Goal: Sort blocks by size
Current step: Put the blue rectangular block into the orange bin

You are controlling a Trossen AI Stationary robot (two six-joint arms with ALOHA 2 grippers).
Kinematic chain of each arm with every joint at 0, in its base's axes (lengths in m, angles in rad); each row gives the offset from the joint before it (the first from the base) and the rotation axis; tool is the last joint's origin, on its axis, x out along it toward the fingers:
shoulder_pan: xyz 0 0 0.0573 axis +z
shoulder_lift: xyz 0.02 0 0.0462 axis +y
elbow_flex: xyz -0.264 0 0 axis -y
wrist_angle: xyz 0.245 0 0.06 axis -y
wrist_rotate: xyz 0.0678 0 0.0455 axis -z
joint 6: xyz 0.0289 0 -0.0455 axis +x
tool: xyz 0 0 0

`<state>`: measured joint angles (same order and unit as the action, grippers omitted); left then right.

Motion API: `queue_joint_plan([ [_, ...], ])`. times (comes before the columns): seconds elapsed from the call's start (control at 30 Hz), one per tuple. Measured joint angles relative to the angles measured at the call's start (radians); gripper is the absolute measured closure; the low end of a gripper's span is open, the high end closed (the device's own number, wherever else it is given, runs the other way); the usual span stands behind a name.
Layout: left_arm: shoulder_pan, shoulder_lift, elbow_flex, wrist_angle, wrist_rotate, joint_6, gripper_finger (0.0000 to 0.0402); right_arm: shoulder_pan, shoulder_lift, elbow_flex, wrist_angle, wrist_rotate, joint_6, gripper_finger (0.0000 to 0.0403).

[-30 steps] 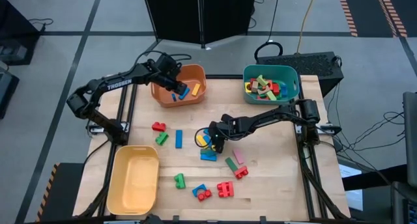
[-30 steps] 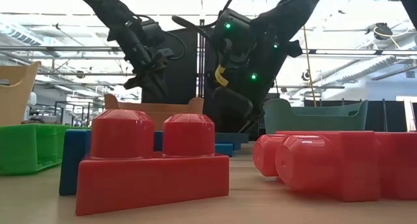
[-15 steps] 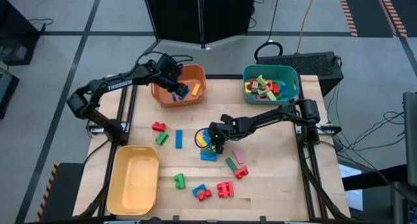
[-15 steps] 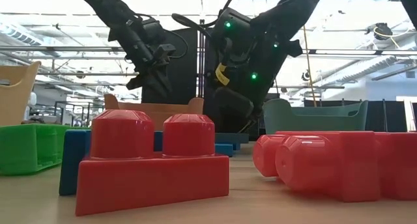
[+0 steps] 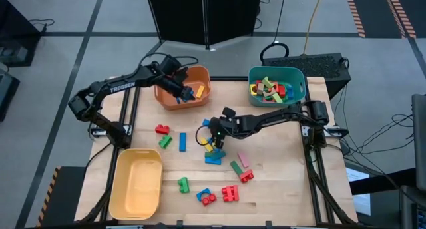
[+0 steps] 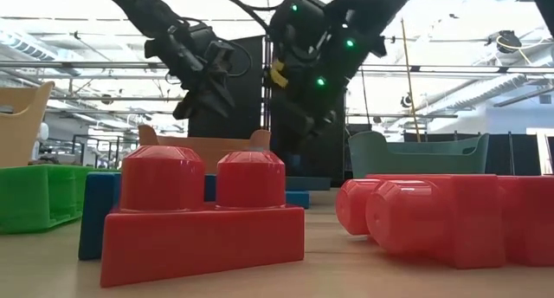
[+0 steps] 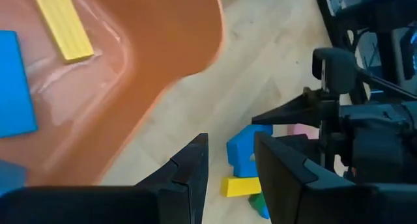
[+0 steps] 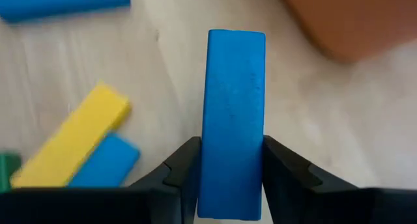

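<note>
Near edge: red studded bricks point(image 6: 203, 216) sit right at the front of the tabletop point(image 5: 279, 189), with more loose blocks behind them, all waiting.
Right claw point(image 8: 228, 165): pinching a blue bar point(image 8: 233, 120) squarely across its width, lifted just clear of the wood at mid-table, above a yellow bar point(image 8: 71, 142) and other blue pieces.
Step in hand: looks like a carry to a bin. Keep the bar level, rise enough to clear the pile below, don't loosen the pinch until it's over the rim.
Where to: my guess is the orange bin point(image 5: 200, 79), which already holds a blue and a yellow bar.
Left claw point(image 7: 228, 168): hanging over the orange bin's near rim, fingers a little apart, nothing between them.
Watch out: both arms near that bin, so the left should pull clear before the right comes in.
Far side: teal bin point(image 5: 299, 82) is well filled; yellow bin point(image 5: 136, 182) shows nothing inside.
</note>
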<state>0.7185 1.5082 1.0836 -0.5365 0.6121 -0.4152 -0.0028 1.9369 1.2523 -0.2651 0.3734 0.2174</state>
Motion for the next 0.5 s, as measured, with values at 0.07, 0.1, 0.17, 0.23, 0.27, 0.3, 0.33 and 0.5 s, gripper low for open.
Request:
queue_joint_plan([
  [0.07, -0.007, 0.0, 0.0, 0.0, 0.018, -0.011, 0.0283, -0.006, 0.0, 0.023, 0.007, 0.007, -0.02, 0.0281],
  [0.1, -0.008, 0.0, 0.0, -0.001, 0.027, -0.017, 0.0283, -0.01, 0.0, 0.035, 0.002, 0.018, -0.029, 0.0281],
  [0.17, -0.012, 0.0, 0.0, 0.0, 0.049, -0.017, 0.0283, -0.016, 0.0, 0.057, 0.005, 0.046, -0.056, 0.0281],
  [0.23, -0.017, 0.0, 0.0, 0.001, 0.06, -0.017, 0.0283, -0.024, 0.0, 0.078, 0.004, 0.075, -0.089, 0.0281],
  [0.27, -0.02, 0.0, 0.0, 0.002, 0.066, -0.017, 0.0283, -0.029, -0.001, 0.086, 0.007, 0.082, -0.104, 0.0281],
  [0.3, -0.023, 0.0, 0.0, 0.004, 0.073, -0.017, 0.0283, -0.036, -0.002, 0.095, 0.006, 0.087, -0.115, 0.0281],
  [0.33, -0.027, 0.0, 0.0, 0.007, 0.078, -0.018, 0.0283, -0.042, -0.002, 0.102, 0.007, 0.092, -0.125, 0.0281],
  [0.5, -0.039, 0.0, 0.0, 0.007, 0.095, -0.024, 0.0283, -0.063, -0.002, 0.126, 0.002, 0.096, -0.166, 0.028],
])
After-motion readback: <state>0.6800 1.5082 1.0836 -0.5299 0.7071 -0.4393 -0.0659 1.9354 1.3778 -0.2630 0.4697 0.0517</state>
